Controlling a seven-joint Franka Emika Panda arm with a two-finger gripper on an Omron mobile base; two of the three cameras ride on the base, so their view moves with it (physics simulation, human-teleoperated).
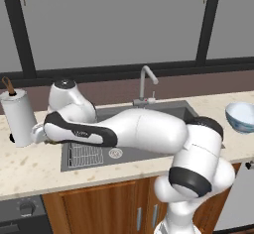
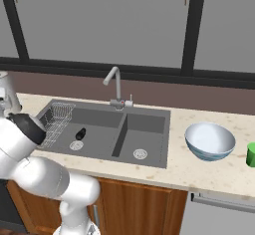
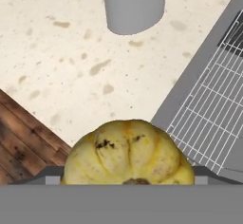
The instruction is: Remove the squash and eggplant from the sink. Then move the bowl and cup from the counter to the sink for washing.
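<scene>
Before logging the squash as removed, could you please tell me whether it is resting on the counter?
No. The hand view shows the squash close to the camera, above the counter beside the sink.

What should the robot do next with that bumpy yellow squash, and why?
Probably carry it on to the left: the round ribbed yellow squash is held in the gripper above the beige speckled counter beside the dark grey sink, which holds the small black eggplant.
</scene>
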